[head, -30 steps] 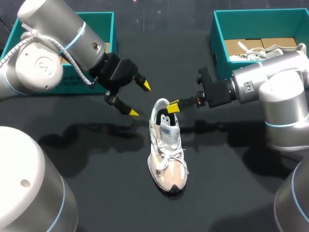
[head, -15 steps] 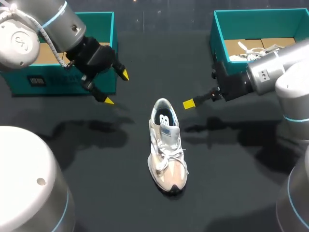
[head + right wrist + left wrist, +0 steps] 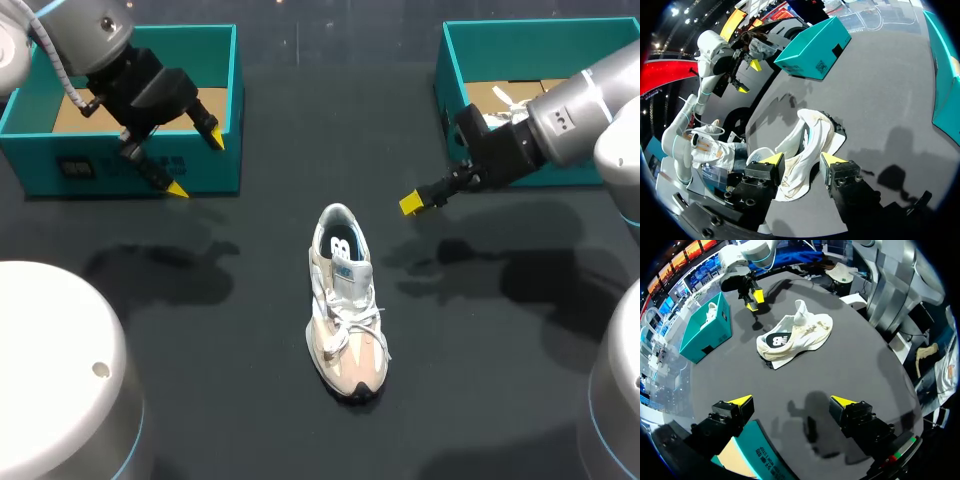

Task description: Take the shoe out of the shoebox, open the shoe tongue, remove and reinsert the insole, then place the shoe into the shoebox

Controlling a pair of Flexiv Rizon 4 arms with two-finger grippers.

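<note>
So the sneaker (image 3: 345, 300) is out of the box, sitting upright on its sole about mid-desk (image 3: 480, 350), toe toward the robot's side and heel toward the far edge. It's whitish-cream with a beige toe, laces done up, and you can see the dark insole (image 3: 341, 246) down in the opening. Neither arm is touching it. The left pincer (image 3: 195, 165) is way off by the teal left shoebox (image 3: 120, 170), hanging right at its front wall with its fingers spread wide and nothing in them; from its own wrist camera the sneaker (image 3: 795, 335) lies well ahead of the tips, side-on. The right pincer (image 3: 410, 204) hangs over the bare desk between the sneaker's heel and the teal right shoebox (image 3: 540, 40), near the heel but clearly apart from it. Its wrist camera shows the two tips (image 3: 801, 160) parted and empty, with the sneaker (image 3: 810, 145) just ahead of them. The right shoebox has another white shoe (image 3: 505, 105) poking out.
</note>
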